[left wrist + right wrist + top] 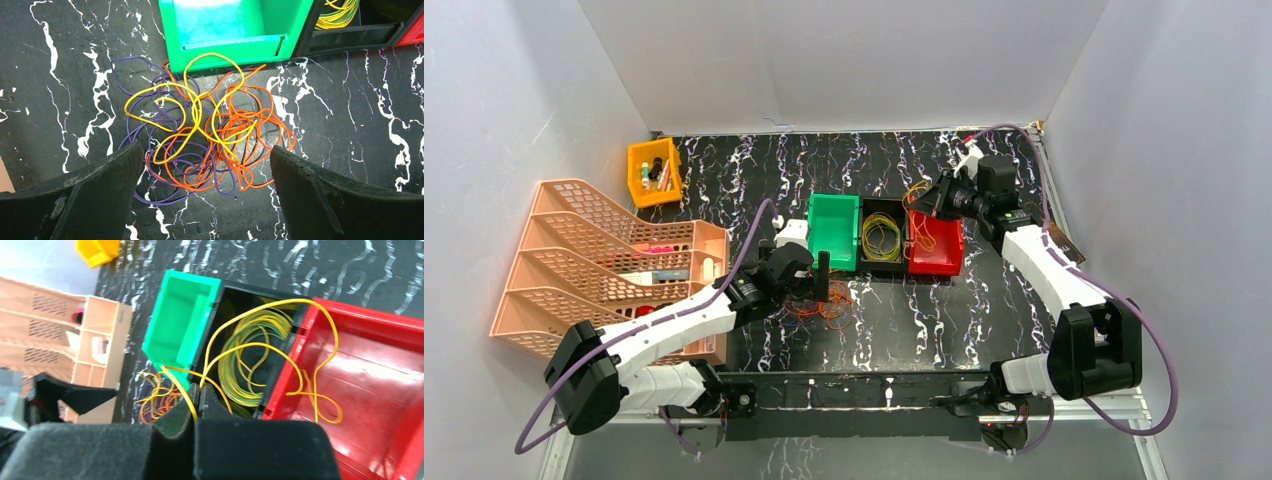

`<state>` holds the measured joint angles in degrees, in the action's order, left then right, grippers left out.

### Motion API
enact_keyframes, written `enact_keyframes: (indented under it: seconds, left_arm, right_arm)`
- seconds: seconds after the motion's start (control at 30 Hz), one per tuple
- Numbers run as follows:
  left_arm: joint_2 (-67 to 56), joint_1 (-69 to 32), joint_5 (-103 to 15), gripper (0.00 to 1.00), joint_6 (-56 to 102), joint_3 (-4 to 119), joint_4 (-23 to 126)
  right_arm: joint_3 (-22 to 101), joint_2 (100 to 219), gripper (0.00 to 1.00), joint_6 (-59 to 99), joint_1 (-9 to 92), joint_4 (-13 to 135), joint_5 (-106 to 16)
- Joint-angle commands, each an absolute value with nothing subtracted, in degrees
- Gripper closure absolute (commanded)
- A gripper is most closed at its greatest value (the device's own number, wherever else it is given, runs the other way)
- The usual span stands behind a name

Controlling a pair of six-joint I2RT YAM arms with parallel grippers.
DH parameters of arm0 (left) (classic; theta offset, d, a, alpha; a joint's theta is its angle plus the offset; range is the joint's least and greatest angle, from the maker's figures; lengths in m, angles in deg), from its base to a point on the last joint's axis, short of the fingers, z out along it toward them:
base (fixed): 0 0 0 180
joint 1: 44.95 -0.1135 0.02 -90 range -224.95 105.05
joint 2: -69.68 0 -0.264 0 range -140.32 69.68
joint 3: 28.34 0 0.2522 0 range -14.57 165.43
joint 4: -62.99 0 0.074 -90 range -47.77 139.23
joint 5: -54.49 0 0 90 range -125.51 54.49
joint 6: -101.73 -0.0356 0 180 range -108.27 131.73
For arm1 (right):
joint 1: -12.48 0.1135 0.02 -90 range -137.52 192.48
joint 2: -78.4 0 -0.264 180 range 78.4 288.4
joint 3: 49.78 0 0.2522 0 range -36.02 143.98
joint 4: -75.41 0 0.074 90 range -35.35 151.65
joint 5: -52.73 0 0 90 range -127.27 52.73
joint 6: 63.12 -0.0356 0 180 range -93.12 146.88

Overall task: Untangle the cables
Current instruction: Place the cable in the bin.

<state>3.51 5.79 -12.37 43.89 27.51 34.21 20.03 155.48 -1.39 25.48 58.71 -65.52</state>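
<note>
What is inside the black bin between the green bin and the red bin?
A coil of yellow cables lies in the black bin. The floor under the coil is hidden, and in the right wrist view the right claw covers its near corner.

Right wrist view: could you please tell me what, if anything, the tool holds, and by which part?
The right tool pinches a thin yellow wire loop by a strand at its near end.

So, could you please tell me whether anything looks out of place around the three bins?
Yes: one yellow cable, pinched in the shut right tool, arches over the black bin and trails into the red bin, while the other yellow coils sit in the black one. A mixed tangle lies loose before the green bin.
</note>
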Motion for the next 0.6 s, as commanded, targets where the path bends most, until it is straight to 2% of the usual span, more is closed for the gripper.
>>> enact_keyframes:
  seconds: [0.0,0.1,0.2,0.57]
  left_arm:
    - [4.9,5.8,-11.5,0.02,43.5,28.0,33.0]
    - [4.9,5.8,-11.6,0.02,43.5,28.1,33.0]
    - [4.6,5.8,-11.7,0.02,43.5,28.3,33.1]
    - [3.3,5.8,-12.3,0.02,43.2,29.1,33.6]
  right_arm:
    - [18.7,152.3,1.00,-0.6,25.1,57.5,-53.9]
    - [16.5,149.3,1.00,-0.2,25.0,57.2,-46.9]
    - [16.2,147.8,1.00,0.4,24.9,57.0,-45.9]
    - [27.3,146.8,1.00,0.6,25.4,59.2,-64.7]
